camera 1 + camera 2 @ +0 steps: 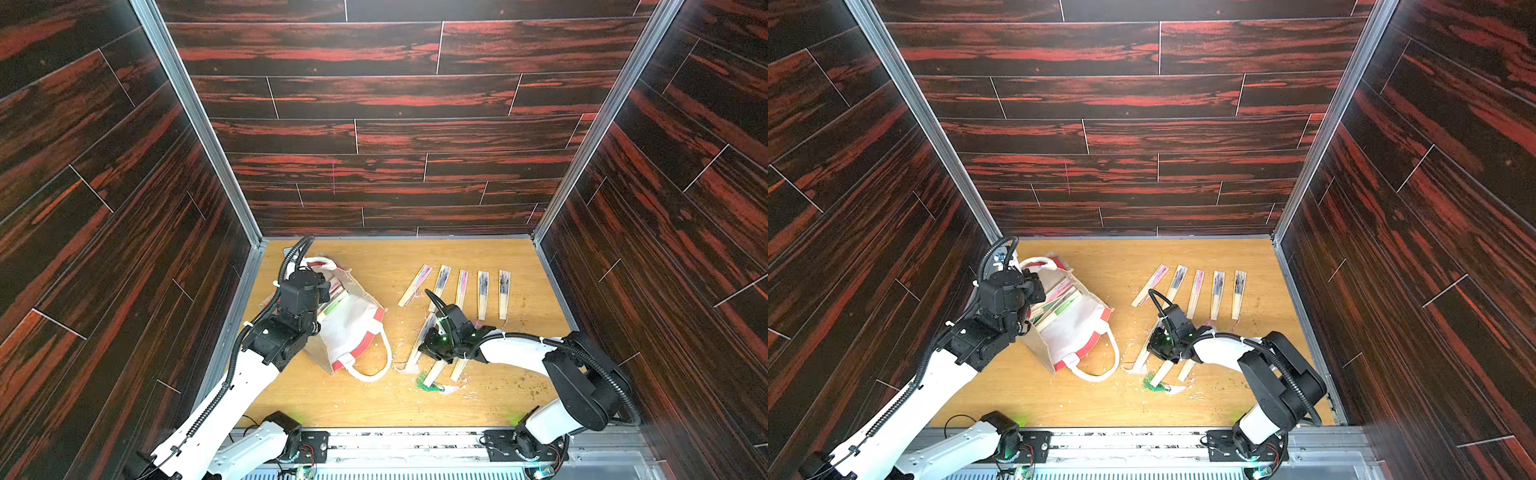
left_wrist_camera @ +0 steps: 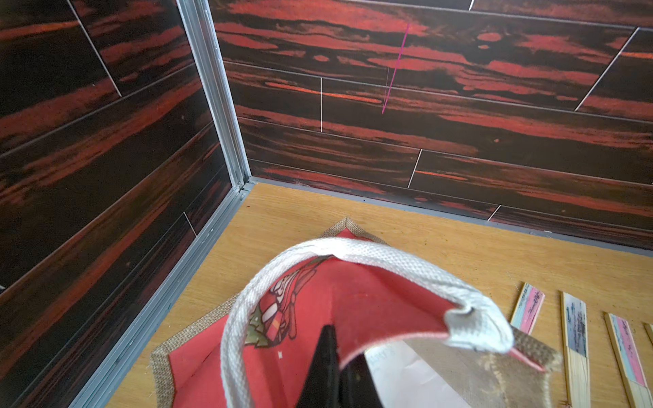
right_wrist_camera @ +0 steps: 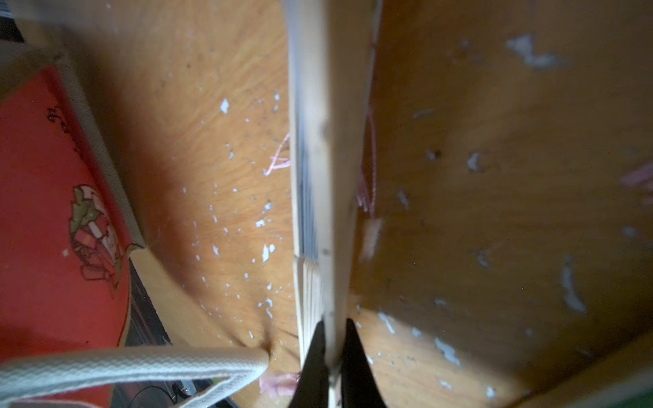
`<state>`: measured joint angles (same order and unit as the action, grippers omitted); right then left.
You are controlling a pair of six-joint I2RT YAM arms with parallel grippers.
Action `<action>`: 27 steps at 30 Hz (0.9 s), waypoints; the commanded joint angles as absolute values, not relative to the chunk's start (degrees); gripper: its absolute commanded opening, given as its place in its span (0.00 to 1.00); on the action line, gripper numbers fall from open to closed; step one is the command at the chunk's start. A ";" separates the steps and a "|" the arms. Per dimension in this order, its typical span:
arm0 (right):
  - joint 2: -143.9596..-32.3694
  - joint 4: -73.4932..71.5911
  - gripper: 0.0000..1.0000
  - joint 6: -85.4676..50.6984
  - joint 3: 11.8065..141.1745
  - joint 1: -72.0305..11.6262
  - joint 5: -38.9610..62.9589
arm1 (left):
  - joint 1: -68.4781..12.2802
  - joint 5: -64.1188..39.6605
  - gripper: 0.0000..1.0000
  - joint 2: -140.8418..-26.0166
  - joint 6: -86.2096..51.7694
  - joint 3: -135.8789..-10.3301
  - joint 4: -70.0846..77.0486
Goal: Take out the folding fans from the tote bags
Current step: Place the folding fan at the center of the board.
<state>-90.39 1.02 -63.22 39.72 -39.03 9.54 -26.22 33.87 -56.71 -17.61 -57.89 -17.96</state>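
While the left gripper [image 2: 341, 353] is clenched on the tote bag [image 1: 353, 332] rim, the right gripper [image 3: 334, 335] grasps one folding fan [image 3: 325, 176] low over the table [image 1: 374, 403], beside placed fans [image 1: 482, 291]. Judged: set-down step. Next, release it, then fetch the bagged fans [image 1: 1059, 303].

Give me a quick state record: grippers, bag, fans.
left gripper: shut on bag rim
right gripper: shut on a fan
bag: mouth open, white lining showing
fans in bag: several, not yet out
far row: five fans side by side on table
near group: about three fans at right gripper, partly hidden
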 commanded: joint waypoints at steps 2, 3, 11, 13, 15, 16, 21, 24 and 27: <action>-90.59 3.18 0.20 -63.78 39.61 -38.73 7.92 | -26.10 34.38 0.00 -56.25 -18.28 -60.34 -15.47; -90.24 3.77 0.23 -63.56 39.80 -38.72 7.56 | -26.10 34.28 0.00 -56.25 -18.28 -60.24 -15.38; -86.53 8.62 0.33 -61.90 41.15 -38.75 4.66 | -26.10 34.20 0.00 -56.10 -18.29 -60.38 -15.40; -85.28 9.90 0.33 -61.34 41.43 -38.76 3.63 | -26.10 34.14 0.00 -55.99 -18.28 -60.36 -15.46; -83.44 10.97 0.33 -59.99 41.95 -38.84 2.65 | -26.10 34.18 0.00 -55.77 -18.20 -60.40 -15.38; -82.35 11.28 0.33 -59.25 42.24 -39.05 2.23 | -26.10 34.05 0.00 -55.81 -18.19 -60.46 -15.42; -75.50 14.59 0.34 -52.77 46.63 -42.63 -4.07 | -26.10 33.76 0.00 -56.23 -18.49 -60.39 -15.21; -72.63 15.07 0.36 -48.09 49.98 -46.69 -8.57 | -26.10 33.55 0.00 -56.68 -18.75 -60.49 -14.82; -71.41 14.03 0.38 -42.73 52.87 -52.00 -12.98 | -26.06 33.49 0.00 -57.03 -18.90 -60.41 -14.33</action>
<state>-73.25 13.08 -49.71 50.59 -48.53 -6.59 -26.22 33.12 -57.12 -17.93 -58.00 -17.69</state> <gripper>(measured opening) 0.371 0.062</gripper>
